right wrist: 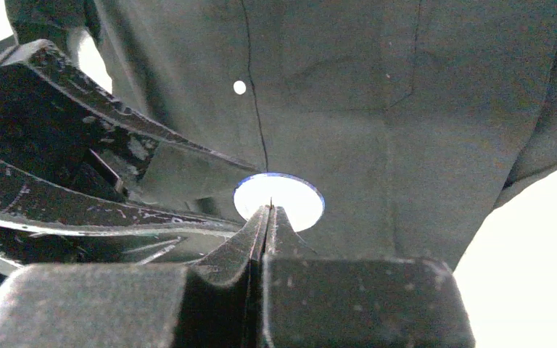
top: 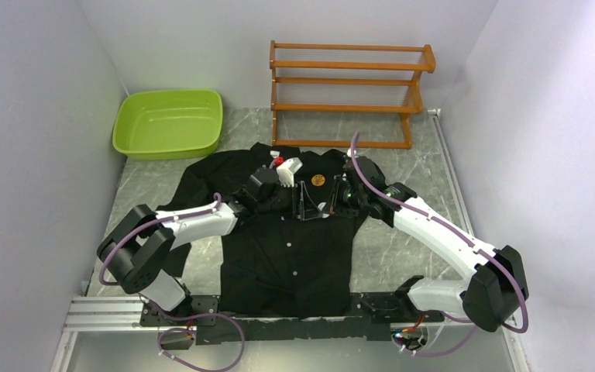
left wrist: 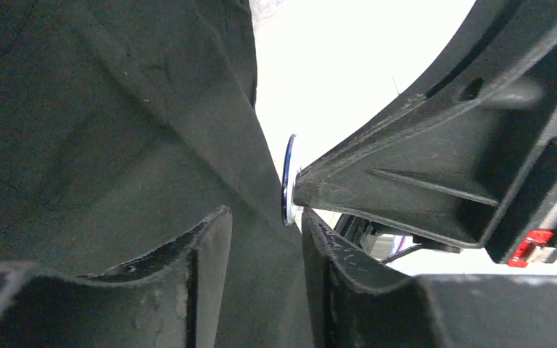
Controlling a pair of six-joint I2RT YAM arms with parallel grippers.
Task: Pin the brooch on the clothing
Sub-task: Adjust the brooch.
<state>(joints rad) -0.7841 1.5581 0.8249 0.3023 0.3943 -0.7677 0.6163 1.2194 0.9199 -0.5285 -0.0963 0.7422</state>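
Handover step: right pincer (right wrist: pixel 268 212), clenched, tips at the brooch (right wrist: pixel 284 190) mid-frame above the clothing (right wrist: pixel 406 109); left pincer (left wrist: pixel 265 221) open at the brooch, not yet gripping. Next, I judge — left closes on the brooch, right lets go.

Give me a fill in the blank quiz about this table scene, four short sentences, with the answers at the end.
The shirt spread on the table is ____. The round brooch on it is ____. The basin behind it is ____. Open or shut, the right tool is ____.
Missing words: black, orange, green, shut.
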